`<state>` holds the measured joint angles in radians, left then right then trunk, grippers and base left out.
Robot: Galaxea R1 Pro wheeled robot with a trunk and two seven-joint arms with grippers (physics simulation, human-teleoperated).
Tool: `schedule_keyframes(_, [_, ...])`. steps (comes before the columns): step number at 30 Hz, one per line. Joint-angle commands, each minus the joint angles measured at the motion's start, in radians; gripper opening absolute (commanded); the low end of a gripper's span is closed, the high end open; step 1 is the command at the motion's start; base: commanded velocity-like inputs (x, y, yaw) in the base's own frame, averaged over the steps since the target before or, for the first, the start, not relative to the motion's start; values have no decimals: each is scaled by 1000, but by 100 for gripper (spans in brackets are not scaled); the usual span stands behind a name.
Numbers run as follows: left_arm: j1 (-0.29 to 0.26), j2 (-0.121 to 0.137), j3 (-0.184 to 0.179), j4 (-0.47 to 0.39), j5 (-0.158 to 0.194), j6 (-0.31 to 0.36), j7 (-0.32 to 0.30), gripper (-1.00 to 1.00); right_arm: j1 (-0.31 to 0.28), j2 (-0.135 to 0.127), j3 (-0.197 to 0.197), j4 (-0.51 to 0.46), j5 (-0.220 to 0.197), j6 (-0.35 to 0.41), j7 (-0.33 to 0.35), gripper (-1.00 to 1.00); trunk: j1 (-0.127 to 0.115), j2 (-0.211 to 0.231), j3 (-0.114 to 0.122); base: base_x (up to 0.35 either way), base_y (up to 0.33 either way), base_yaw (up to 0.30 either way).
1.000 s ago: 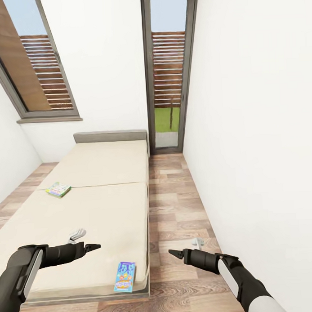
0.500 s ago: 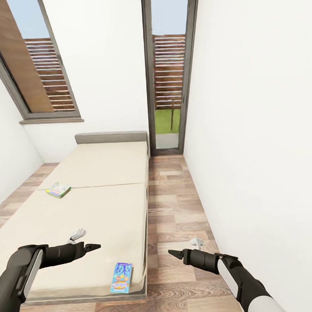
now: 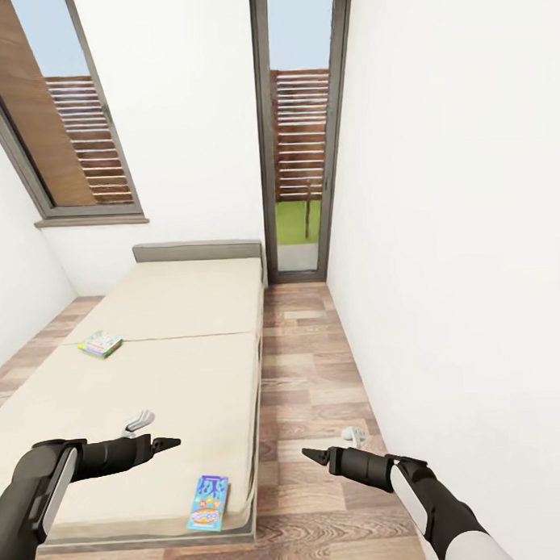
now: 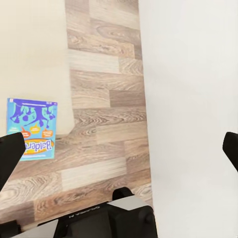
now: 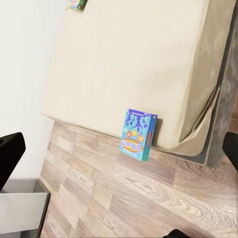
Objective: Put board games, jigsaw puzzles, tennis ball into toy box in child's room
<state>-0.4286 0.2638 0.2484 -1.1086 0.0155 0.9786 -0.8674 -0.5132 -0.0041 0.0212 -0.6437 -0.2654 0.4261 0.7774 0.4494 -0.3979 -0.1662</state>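
Observation:
The bed [image 3: 170, 373] has a plain beige mattress and a low grey headboard. One board game [image 3: 209, 502], blue-covered, lies at the mattress's near right corner; it also shows in the left wrist view [image 4: 32, 129] and the right wrist view [image 5: 139, 134]. A second board game [image 3: 100, 344], green and yellow, lies near the bed's left edge, further back [image 5: 77, 5]. My left gripper [image 3: 171, 442] hovers open over the near mattress, left of the blue box. My right gripper [image 3: 307, 453] is open above the floor, right of the bed. The table, toy box, jigsaw puzzles and tennis ball are out of view.
A strip of wood-plank floor [image 3: 307, 376] runs between the bed and the white wall [image 3: 458, 306] on the right. A tall grey-framed glass door [image 3: 301, 150] closes the far end. A slanted window [image 3: 65, 134] is at the back left.
The camera has moved a little, so the bed and both boxes sit slightly further left in the picture. Both arms keep the same pose.

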Motion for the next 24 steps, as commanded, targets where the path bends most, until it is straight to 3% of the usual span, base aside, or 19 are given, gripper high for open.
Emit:
schedule_keyframes(1, [-1,0,1,0,1,8,-2,100,-1,0,2,-1,-9,8,-1,100,1,-2,-2,0,-63,0])
schedule_keyframes(14, [-1,0,1,-1,1,8,-3,100,-1,0,2,-1,-9,8,-1,100,1,-2,-1,0,-138,0])
schedule_keyframes(24, [-1,0,2,0,1,8,-4,100,-1,2,3,-1,-9,10,-4,100,1,-2,-1,0,-26,0])
